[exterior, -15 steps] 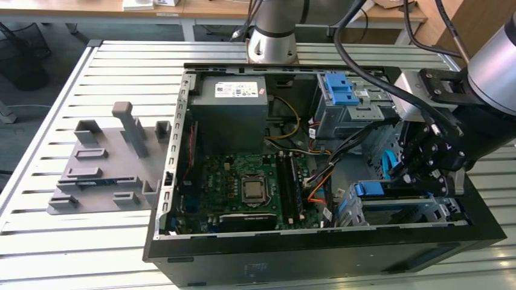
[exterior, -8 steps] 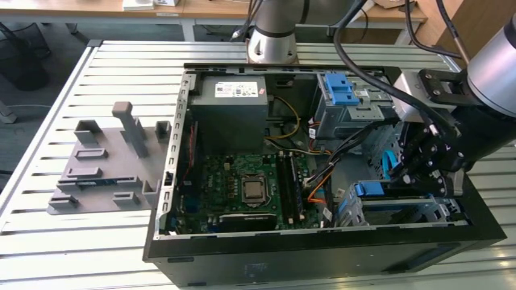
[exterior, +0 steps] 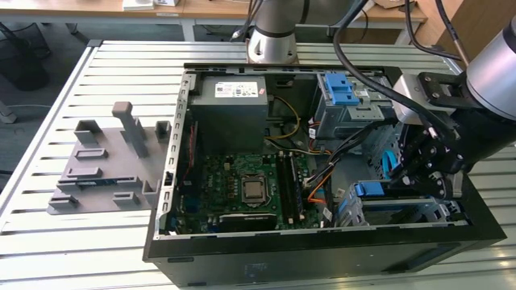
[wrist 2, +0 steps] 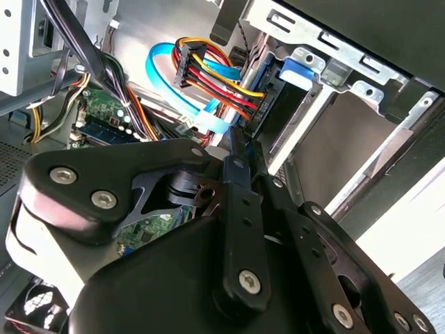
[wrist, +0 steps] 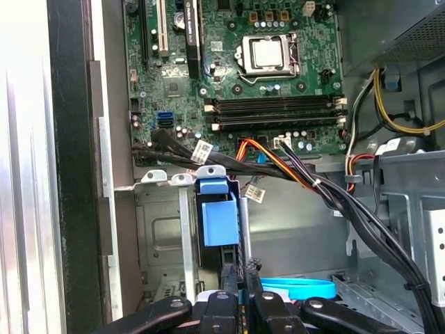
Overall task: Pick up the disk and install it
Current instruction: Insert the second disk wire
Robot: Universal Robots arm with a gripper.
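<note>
The disk (exterior: 373,189) stands on edge in the drive cage at the near corner of the open computer case (exterior: 173,181), on the exterior view's right; its blue plastic frame (wrist: 219,219) shows between the cage's metal rails. In the second wrist view the disk (wrist 2: 297,72) sits in the silver cage just past the fingertips. My gripper (exterior: 400,175) hangs inside the case right at the disk's outer edge. Its two black fingers (wrist: 228,282) lie close together, shut, with the tips (wrist 2: 243,146) up against the disk's end.
A grey power-supply box (exterior: 234,99) fills the case's far corner. A blue latch on a metal cage (exterior: 342,90) stands beside it. The motherboard (exterior: 246,181) lies in the middle. Black and coloured cables (wrist: 334,195) run past the gripper. A grey fixture (exterior: 105,163) rests on the slatted table (exterior: 81,241).
</note>
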